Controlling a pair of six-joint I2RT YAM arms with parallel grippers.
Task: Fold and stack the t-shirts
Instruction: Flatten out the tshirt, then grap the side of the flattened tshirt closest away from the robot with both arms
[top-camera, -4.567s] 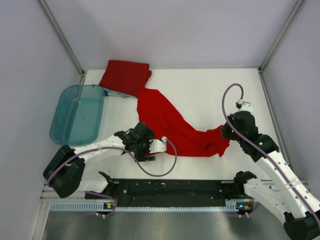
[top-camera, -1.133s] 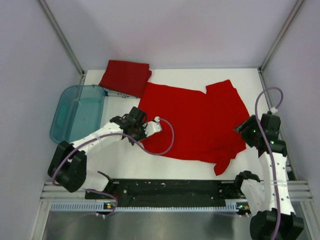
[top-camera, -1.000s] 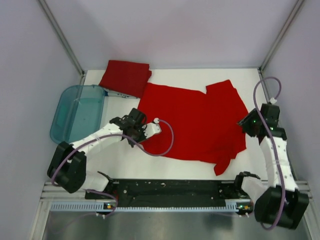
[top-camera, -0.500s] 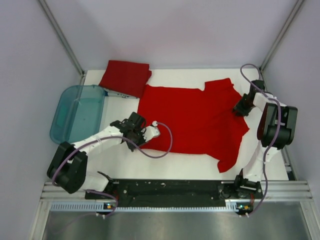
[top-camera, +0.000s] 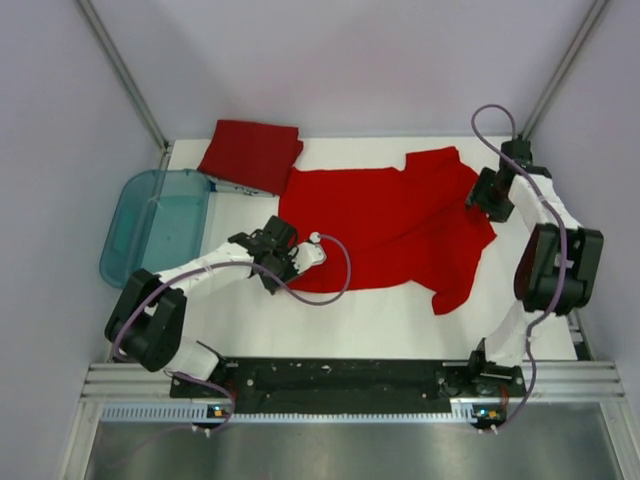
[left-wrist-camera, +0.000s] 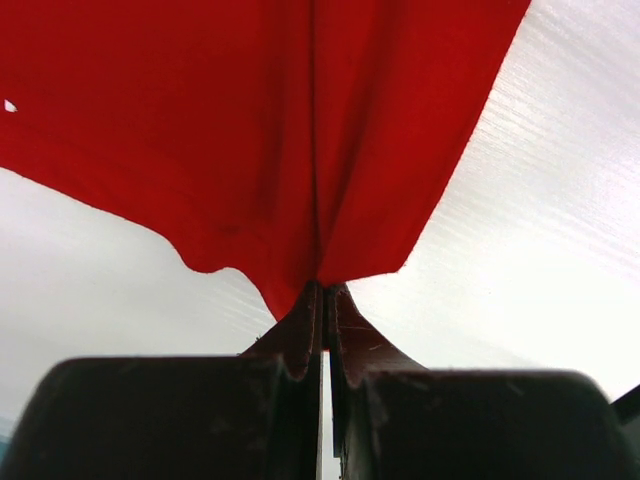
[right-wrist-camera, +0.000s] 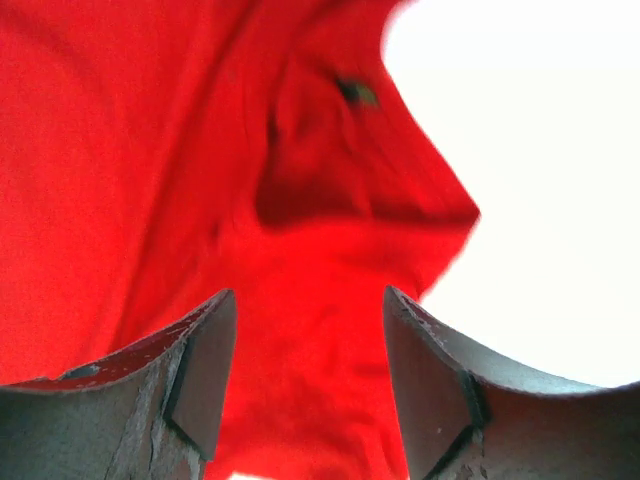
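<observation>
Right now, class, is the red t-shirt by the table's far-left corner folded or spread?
Folded: the corner t-shirt is a compact, straight-edged rectangle, far smaller than the other t-shirt spread mid-table.

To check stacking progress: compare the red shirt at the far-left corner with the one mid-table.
The corner t-shirt is folded into a compact rectangle; the middle t-shirt lies spread out and wrinkled, covering a far larger area. The corner t-shirt is untouched; the middle t-shirt's left edge is pinched in the shut left gripper, with the right gripper open over its right side. Both are plain red.
</observation>
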